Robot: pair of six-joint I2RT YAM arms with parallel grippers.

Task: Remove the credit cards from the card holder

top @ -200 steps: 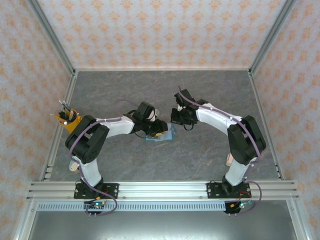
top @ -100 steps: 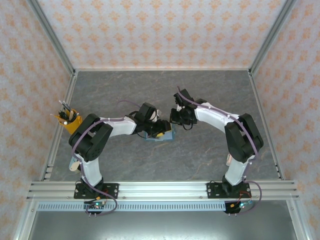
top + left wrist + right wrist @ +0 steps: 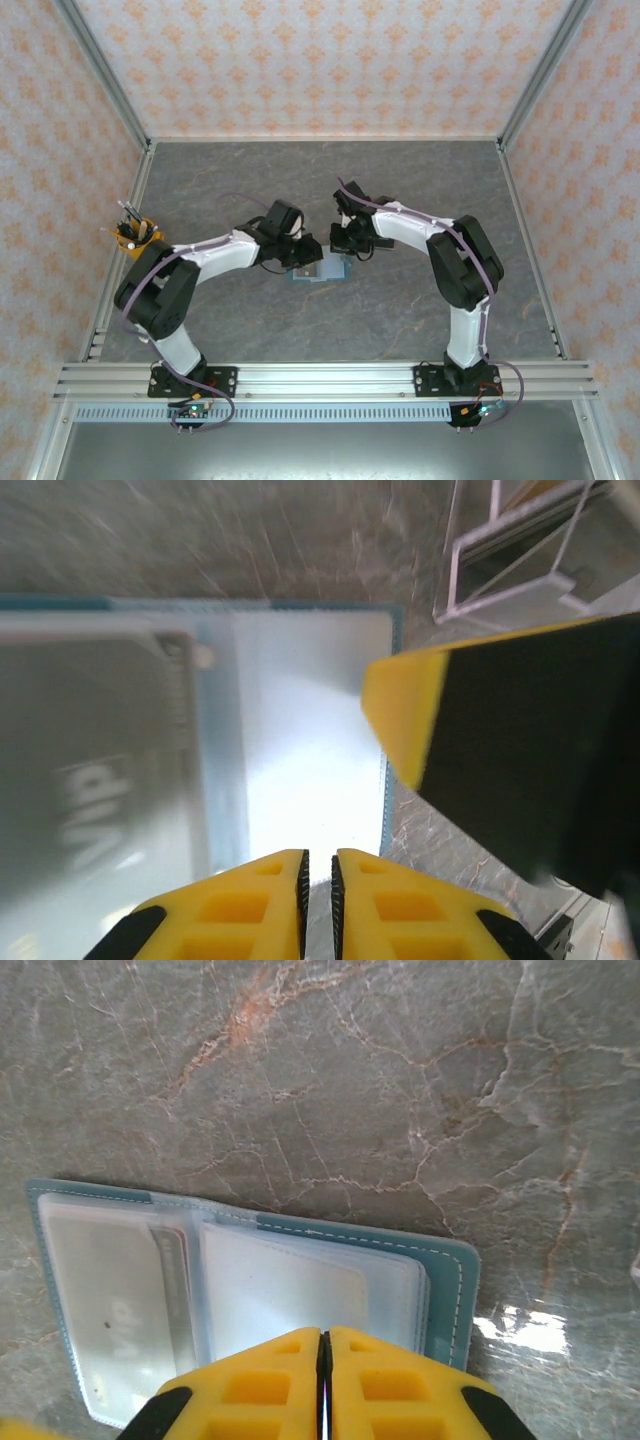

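Observation:
The teal card holder (image 3: 322, 272) lies open on the grey table between both arms. In the right wrist view its teal cover (image 3: 447, 1282) frames clear sleeves, and a grey card (image 3: 108, 1305) sits in the left sleeve. That same card (image 3: 90, 780), marked VIP, shows blurred in the left wrist view beside an empty bright sleeve of the card holder (image 3: 300, 700). My left gripper (image 3: 318, 856) hovers over the holder, jaws almost together with nothing between them. My right gripper (image 3: 322, 1332) is shut, tips over the right sleeve's edge; its finger (image 3: 410, 720) reaches into the left wrist view.
A yellow cup of pens (image 3: 133, 236) stands at the table's left edge. Metal frame rails (image 3: 320, 378) run along the near side, and patterned walls close in the other three sides.
The left jaws closed to a narrow slit. Both grippers shifted a little to the left, and the left arm's elbow swung outward.

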